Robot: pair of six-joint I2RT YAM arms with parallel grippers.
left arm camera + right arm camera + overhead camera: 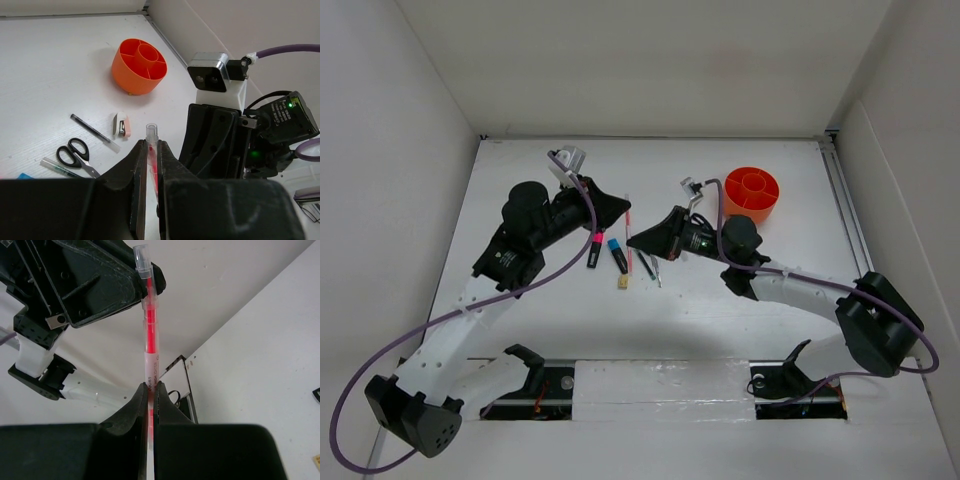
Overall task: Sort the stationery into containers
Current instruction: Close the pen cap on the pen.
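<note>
Pulling apart while both grips stay clamped could bend or snap the pink pen (149, 325), or drop it short of the orange organiser (752, 193), well off to the right. The left gripper (152, 150) and right gripper (151, 392) are each closed tight on that 1 pen, held aloft between them

The left arm (450, 335) is reaching up from seven o'clock, its left gripper (622, 207) pointing toward three o'clock. The right arm (800, 290) is stretching in from four o'clock, its right gripper (634, 240) pointing toward nine. Both are pinching one pink pen (150, 335), jaws nearly touching.
</note>
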